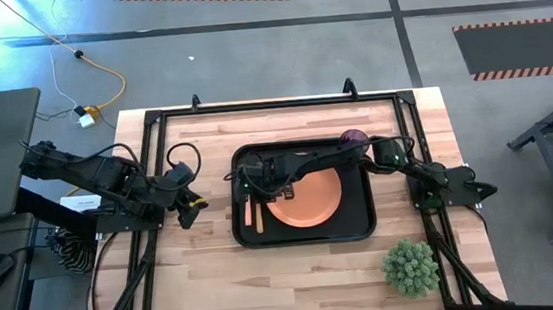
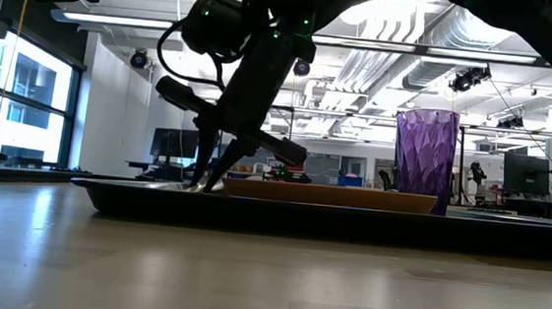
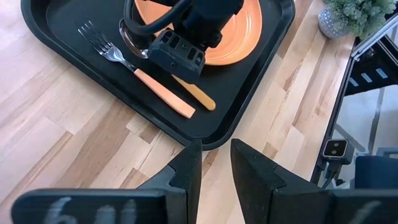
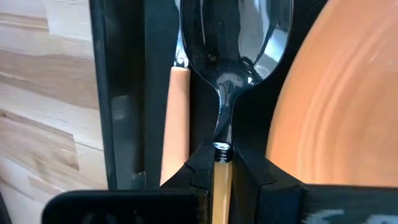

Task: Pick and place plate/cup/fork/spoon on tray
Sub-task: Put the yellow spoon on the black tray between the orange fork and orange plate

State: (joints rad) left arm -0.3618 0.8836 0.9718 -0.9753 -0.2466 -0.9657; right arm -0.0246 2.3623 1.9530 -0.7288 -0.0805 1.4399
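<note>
My right gripper (image 4: 222,163) pinches the spoon (image 4: 233,59) at the top of its slim orange handle, the two dark fingers pressed against it from both sides. The bowl is polished silver metal, oval, mirroring the fingers above it. The spoon lies down on the black tray (image 1: 368,222), in the strip between the plate (image 1: 305,197) and the fork (image 3: 134,67). In the low view the fingertips reach the tray floor just beside the plate's edge.

The fork rests flat in the tray next to the spoon, the two orange handles close together; it has silver tines and a matte, rounded handle. The plate is round, shallow and orange, with faint concentric rings and a raised rim, and it sits in the middle of the tray. The cup (image 2: 424,158) stands upright at the tray's far right corner, purple, translucent and faceted.

The tray is smooth, with rounded corners and a raised lip, set on a pale butcher-block table (image 1: 217,281) of glued wood strips.

My left gripper (image 3: 214,163) hovers over the table off the tray's left side, its wedge-shaped black fingers slightly spread and holding nothing. A spiky green plant (image 1: 410,267) sits near the table's front right. I can read no writing anywhere.
</note>
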